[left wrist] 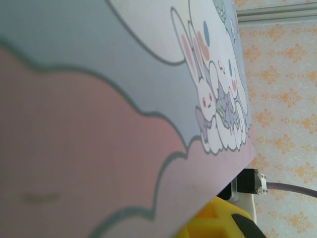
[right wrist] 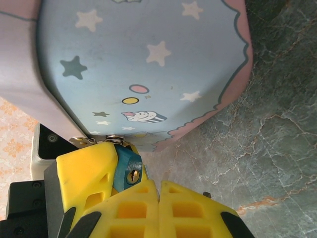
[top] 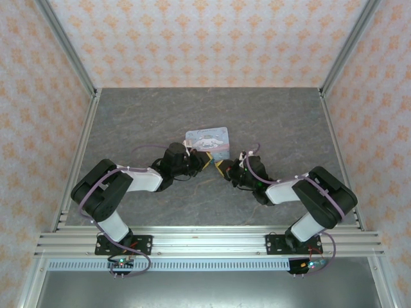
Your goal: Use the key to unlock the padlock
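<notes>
Tin [right wrist: 148, 64] just beside padlock [right wrist: 129, 168]

Grey stone tabletop [top: 160, 115], orange-patterned walls [top: 205, 38]

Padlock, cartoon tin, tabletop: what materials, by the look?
Small teal-blue padlock: probably painted or anodised metal, matte, with a brass-coloured keyhole insert. Pastel blue printed tin: likely thin sheet metal, satin print, smoothly rounded corners. Grey tabletop: veined stone look, possibly a laminate.

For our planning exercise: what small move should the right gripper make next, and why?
Probably ease the right gripper toward the small teal-blue padlock: its brass keyhole faces the shut yellow fingers, offset from their seam. Whether they hold the key is unclear.
</notes>
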Motion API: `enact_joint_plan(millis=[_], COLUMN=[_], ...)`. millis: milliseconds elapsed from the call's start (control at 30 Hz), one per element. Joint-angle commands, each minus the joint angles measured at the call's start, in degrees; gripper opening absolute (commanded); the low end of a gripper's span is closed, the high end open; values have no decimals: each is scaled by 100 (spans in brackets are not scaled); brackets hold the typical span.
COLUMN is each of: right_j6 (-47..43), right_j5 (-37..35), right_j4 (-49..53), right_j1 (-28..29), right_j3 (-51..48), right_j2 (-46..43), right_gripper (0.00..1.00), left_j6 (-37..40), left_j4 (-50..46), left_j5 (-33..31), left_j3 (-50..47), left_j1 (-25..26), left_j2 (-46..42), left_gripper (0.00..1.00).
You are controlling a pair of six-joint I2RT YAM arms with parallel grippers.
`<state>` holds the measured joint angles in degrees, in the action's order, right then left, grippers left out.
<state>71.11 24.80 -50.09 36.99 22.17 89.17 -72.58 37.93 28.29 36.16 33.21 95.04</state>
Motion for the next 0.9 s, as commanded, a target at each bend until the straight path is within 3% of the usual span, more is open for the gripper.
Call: enact_joint_plan(millis=[0, 867], right_j6=[-97, -107], right_j5=[-111, -44], right_j4=[44, 131], right_j1=[36, 36], right_j3=[141, 279], right_j2=[-149, -223], right_gripper=[0, 0], left_j6=[130, 185], left_j4=[123, 83], left_j5=[27, 36], left_j3=[-48, -45], left_j1=[-41, -34], left_j2=[-194, -189], left_gripper=[0, 0])
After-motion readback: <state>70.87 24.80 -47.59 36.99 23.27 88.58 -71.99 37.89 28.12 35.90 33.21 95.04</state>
